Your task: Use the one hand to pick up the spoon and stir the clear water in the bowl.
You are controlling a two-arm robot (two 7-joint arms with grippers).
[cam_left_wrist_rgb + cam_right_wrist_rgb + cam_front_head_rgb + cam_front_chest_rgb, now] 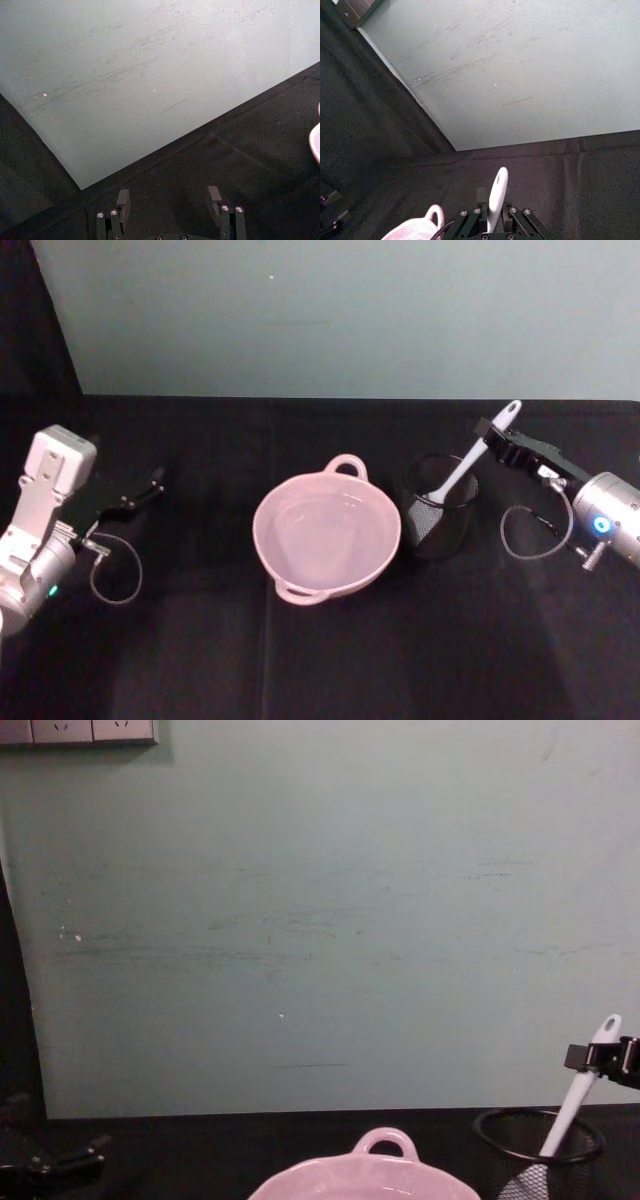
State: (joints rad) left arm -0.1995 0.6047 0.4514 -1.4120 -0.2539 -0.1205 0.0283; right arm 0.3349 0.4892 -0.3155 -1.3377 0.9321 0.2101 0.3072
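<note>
black cloth table (320, 670), pale green wall (350, 320); right hand (493, 433) grips spoon (463, 474).

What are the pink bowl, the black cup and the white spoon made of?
Pink bowl: probably glazed ceramic or hard plastic, because it is smooth and glossy with light glints. Black cup: looks like metal wire mesh, as you can see through its fine grid. White spoon: likely plastic or silicone. It looks plain, matte and made in one piece.

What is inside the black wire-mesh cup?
The white long-handled spoon stands blade-down in the cup, handle clamped by the black right gripper. The cup's bottom is too dark to see.
</note>
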